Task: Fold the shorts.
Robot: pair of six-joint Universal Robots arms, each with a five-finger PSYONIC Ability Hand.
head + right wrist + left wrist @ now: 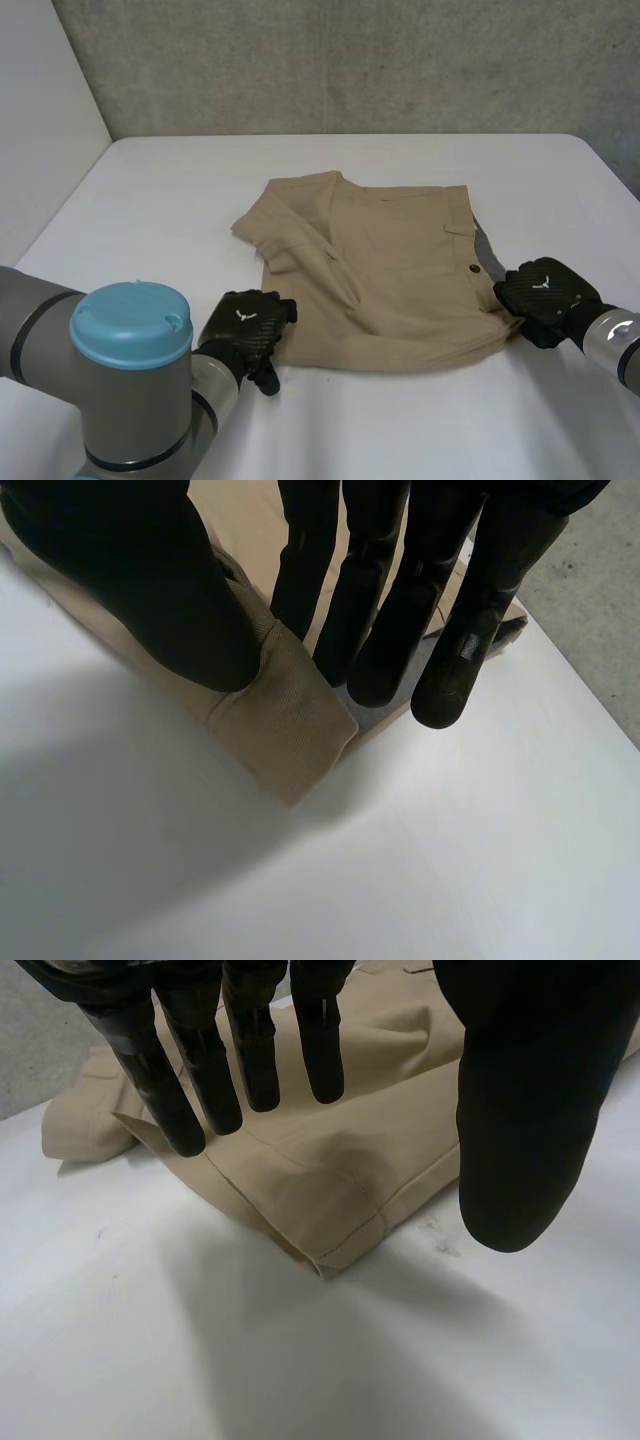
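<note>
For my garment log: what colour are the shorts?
Plain tan, no pattern; the head view shows the shorts best.

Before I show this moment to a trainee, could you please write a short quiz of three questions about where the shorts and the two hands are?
1. True or false: the shorts hang over the edge of the table.
2. Where is the left hand?
A. At the near corner of the shorts, with its fingers straight
B. On the middle of the shorts
C. At the far edge of the table, away from the cloth
3. Which hand is at the end of the shorts that has the button?

Key
1. False: they lie wholly on the table.
2. A
3. The right hand.
</note>
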